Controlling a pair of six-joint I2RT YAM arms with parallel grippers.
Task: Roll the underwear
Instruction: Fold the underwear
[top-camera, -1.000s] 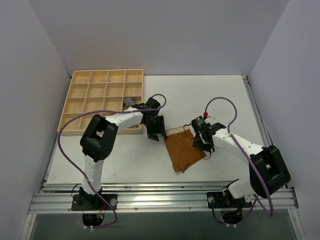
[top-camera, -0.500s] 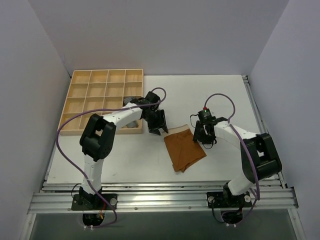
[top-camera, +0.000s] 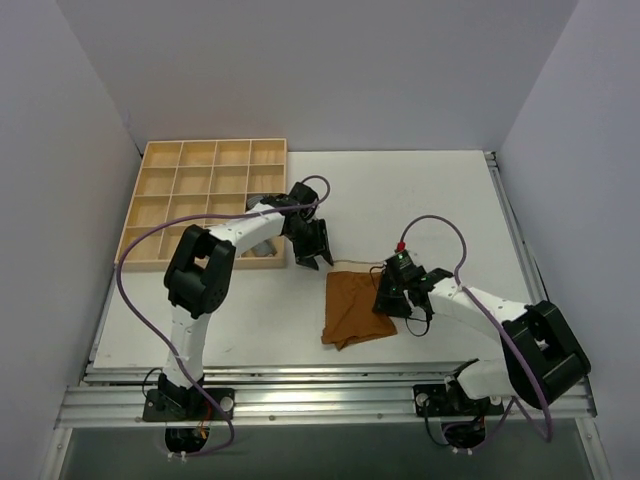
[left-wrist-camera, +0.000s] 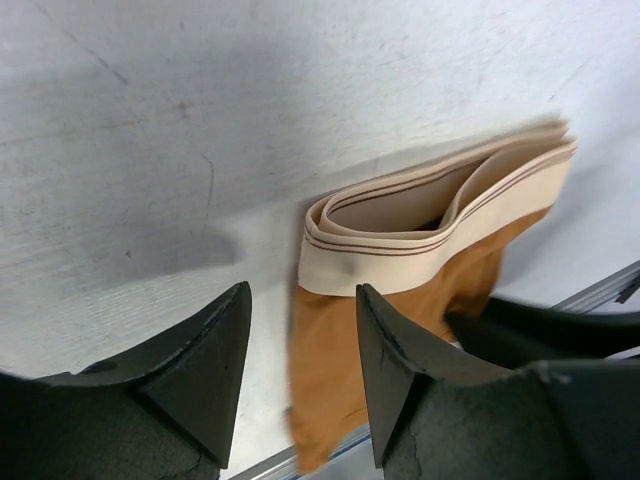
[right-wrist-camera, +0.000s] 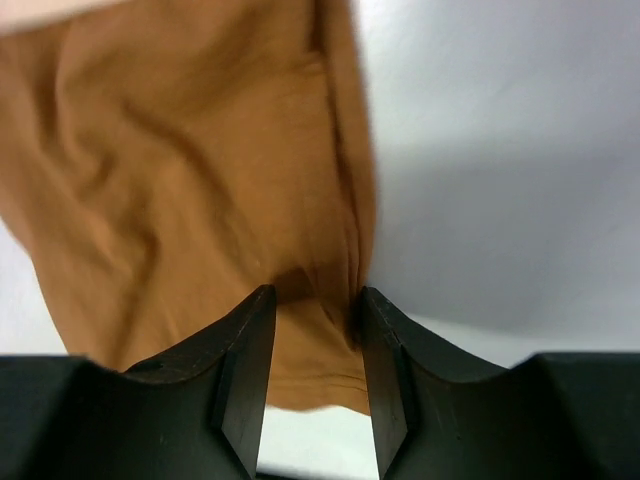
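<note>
Top external, 1 underwear (top-camera: 350, 306), 1 tray (top-camera: 215, 143), left end effector (top-camera: 311, 264) spread, right end effector (top-camera: 383, 303) part open at the underwear

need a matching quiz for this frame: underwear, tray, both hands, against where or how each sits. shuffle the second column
Things:
1. underwear
2. wooden tray
3. left hand
4. right hand

Place or state:
A. far-left part of the table, a grid of compartments
B. open, just beside the pale band
C. fingers on either side of a brown fold
D. lies flat on the table between the two hands

Pairs: 1-D, 2-A, 3-B, 4-C
</note>
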